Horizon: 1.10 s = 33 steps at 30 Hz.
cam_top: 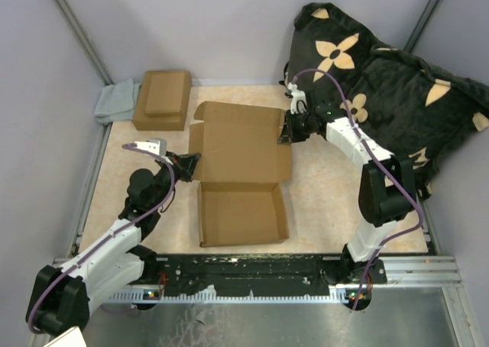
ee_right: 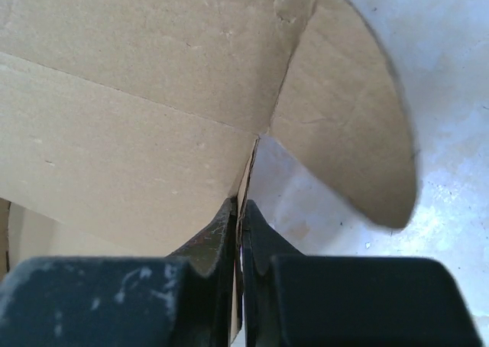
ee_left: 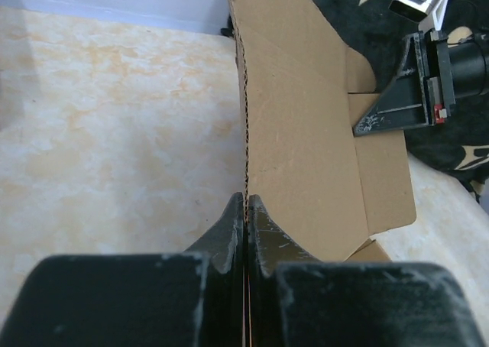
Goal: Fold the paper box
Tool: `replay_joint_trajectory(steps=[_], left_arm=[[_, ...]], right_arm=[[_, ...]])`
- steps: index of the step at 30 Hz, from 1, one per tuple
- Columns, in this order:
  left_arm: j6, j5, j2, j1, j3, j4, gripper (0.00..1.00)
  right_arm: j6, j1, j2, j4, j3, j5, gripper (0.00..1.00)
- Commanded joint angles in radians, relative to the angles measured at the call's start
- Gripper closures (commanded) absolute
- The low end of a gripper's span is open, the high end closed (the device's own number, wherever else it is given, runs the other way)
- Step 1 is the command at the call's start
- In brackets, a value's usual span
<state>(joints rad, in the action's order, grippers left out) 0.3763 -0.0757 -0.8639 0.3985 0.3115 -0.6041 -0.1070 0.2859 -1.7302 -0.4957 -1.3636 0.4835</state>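
Note:
The paper box [cam_top: 241, 144] is a brown cardboard sheet lying mid-table, its near part [cam_top: 243, 213] raised into a shallow tray. My left gripper [cam_top: 189, 163] is shut on the far panel's left edge. In the left wrist view the jaws [ee_left: 246, 200] pinch that corrugated edge, and the panel [ee_left: 306, 133] stretches away from them. My right gripper [cam_top: 284, 130] is shut on the panel's right edge, beside a side flap. In the right wrist view its jaws [ee_right: 239, 207] clamp a thin cardboard edge under the panel [ee_right: 130, 79], with a rounded flap [ee_right: 344, 133] to the right.
A stacked pair of smaller brown boxes [cam_top: 163, 98] sits at the back left beside a grey cloth [cam_top: 116, 101]. A black cushion with tan flowers [cam_top: 397, 79] fills the back right, close behind the right arm. Walls close in the table on three sides.

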Motion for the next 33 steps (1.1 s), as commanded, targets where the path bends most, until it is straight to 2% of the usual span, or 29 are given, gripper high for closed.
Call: replay_joint_trajectory(steps=[1,3,4,8,11,15,22,27,33], left_arm=[[-0.017,0.032,0.010,0.006,0.053,0.016,0.93],[-0.018,0.077,0.009,0.007,0.088,0.086,0.68],[-0.019,0.104,0.008,0.008,0.117,0.140,0.62],[-0.053,0.196,-0.002,0.006,0.270,0.371,0.44],[-0.097,0.249,-0.020,0.005,0.362,0.484,0.31],[-0.173,0.244,-0.081,0.006,0.485,0.596,0.27],[-0.288,0.195,-0.253,0.006,0.663,0.743,0.28],[-0.336,0.168,-0.361,0.005,0.724,0.770,0.28],[-0.349,0.201,-0.398,0.006,0.750,0.766,0.28]], right_arm=[[-0.012,0.006,0.042,-0.006,-0.043,-0.106,0.99],[-0.013,0.009,0.066,0.030,-0.022,-0.146,1.00],[-0.008,0.010,0.107,0.046,-0.010,-0.152,1.00],[-0.001,0.010,0.193,0.113,0.034,-0.160,1.00],[0.016,0.013,0.261,0.180,0.089,-0.170,0.99],[0.049,0.015,0.351,0.313,0.185,-0.146,0.98],[0.121,0.018,0.462,0.493,0.356,-0.132,0.98],[0.143,0.018,0.504,0.514,0.399,-0.105,0.97],[0.150,0.018,0.517,0.488,0.407,-0.074,0.95]])
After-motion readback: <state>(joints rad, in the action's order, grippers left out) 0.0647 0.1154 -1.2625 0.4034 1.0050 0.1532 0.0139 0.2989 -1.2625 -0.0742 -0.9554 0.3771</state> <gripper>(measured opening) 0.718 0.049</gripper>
